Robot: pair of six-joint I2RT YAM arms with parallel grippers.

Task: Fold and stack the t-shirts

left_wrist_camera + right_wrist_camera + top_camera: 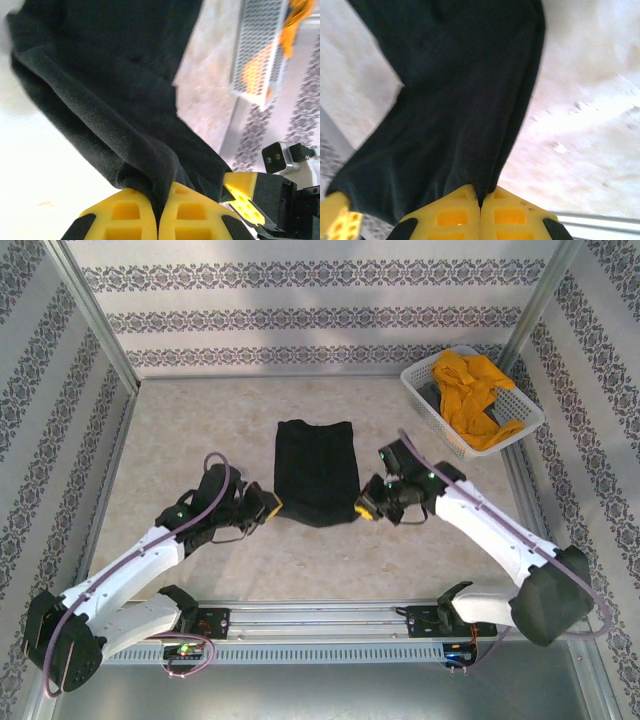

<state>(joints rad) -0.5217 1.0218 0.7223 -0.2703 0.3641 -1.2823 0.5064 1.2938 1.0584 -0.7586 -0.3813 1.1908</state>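
Nearest the arm bases, the left gripper (272, 505) is raised above the table (190, 430) at the near left corner of the black t-shirt (316, 472), and the right gripper (362, 510) sits at the near right corner, the two facing each other across the hem. In the left wrist view the yellow pads of the left gripper (160, 212) are pressed together with a thick fold of the black t-shirt (110, 75) pinched between them, and the right gripper (245, 200) shows just beside the same edge of cloth. In the right wrist view the right gripper (481, 202) is likewise clenched on the hem of the black t-shirt (460, 100), the cloth running up out of the seam between its pads. Beyond the grippers the black t-shirt lies in the middle of the table as a narrow folded oblong, its far edge straight. Farther off, in the far right corner, the white lattice basket (430, 412) stands at an angle to the wall with the mustard-yellow t-shirt (470, 395) heaped inside it, some cloth spilling toward the basket's near rim, well apart from the black one.
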